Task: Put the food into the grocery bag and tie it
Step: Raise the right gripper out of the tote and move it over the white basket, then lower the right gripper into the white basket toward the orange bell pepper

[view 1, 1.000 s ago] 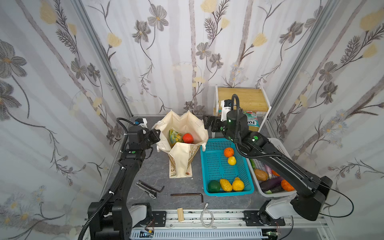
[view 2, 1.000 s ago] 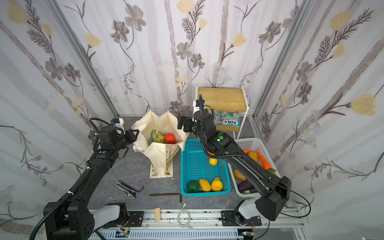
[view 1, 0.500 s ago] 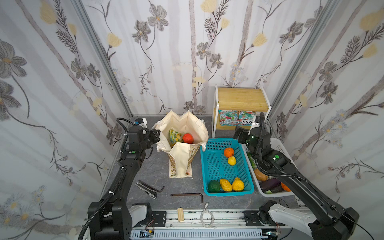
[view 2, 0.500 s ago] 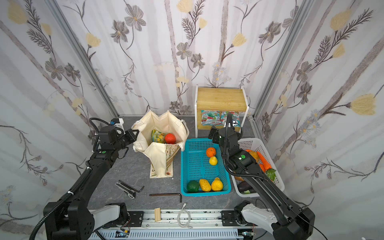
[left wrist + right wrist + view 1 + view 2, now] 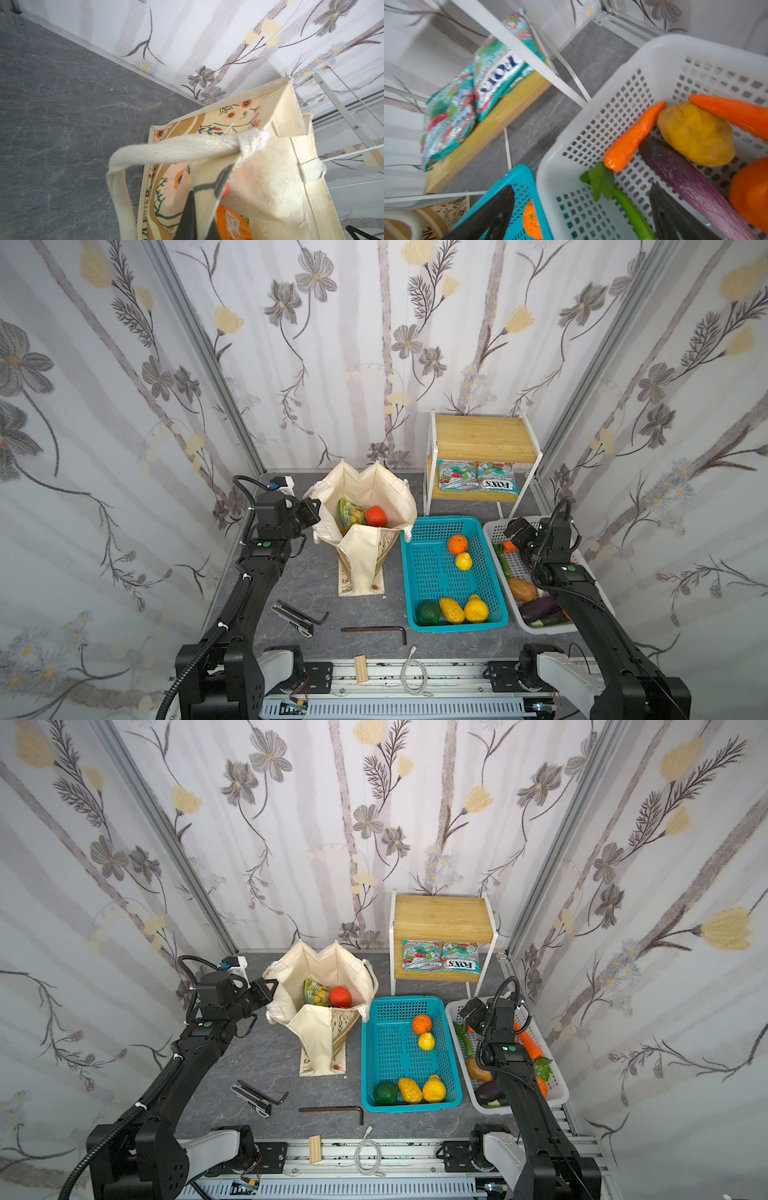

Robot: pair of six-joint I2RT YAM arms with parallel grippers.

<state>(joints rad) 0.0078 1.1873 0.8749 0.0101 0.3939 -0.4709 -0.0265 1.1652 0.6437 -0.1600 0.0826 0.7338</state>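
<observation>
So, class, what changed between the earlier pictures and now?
The open right gripper swung right, from beside the cream floral canvas bag to above the white perforated plastic basket, holding nothing. The left gripper stays shut on the bag's rim; the red tomato and green packet remain inside.

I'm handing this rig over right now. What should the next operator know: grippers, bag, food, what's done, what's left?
Left gripper: shut on the grocery bag rim, propping it open.
Right gripper: open, empty, over the far end of the white basket.
Done: tomato and green packet are in the bag; the left wrist view also shows an orange packet inside.
Left: orange, lemon and three more fruits in the teal basket; vegetables in the white basket; two packets on the shelf. Bag not tied.
</observation>
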